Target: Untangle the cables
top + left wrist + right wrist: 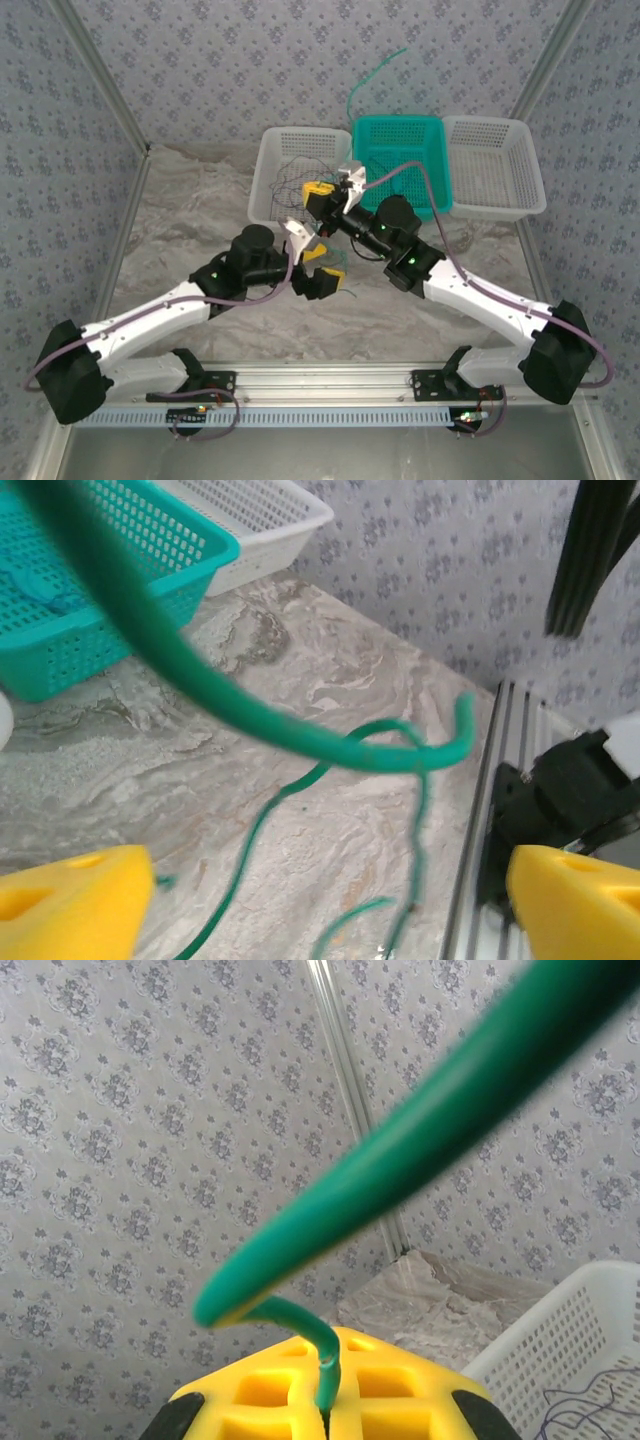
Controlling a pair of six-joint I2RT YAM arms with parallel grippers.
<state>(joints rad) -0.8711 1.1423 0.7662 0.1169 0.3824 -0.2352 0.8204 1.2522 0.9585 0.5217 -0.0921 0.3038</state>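
Right hand [322,1400]: yellow fingers pressed together, clamped on the green cable [420,1145], which rises out of the seam between them and curls off past the lens.
Left hand [330,895]: fingers wide apart at the lower corners of its own view, with nothing gripped; thin green strands lie loose on the tabletop [300,660] below.
Why so: I'd judge the right hand holds one end high so the cable hangs free of the tangle. The left hand is on the move and open, ready to take a lower stretch.
Green cable, place: from above it arcs across the upper middle of the frame, over the teal basket [398,120]; a short bit shows beside the left hand near frame centre.
Dark wires [300,170]: heaped in the white basket [262,185] left of the teal one, not lifted.
Overhead gives: both arms meeting mid-frame and how high the cable rises.
Wrist views give: the pinch on the right and the gap on the left, both too small to read from above.
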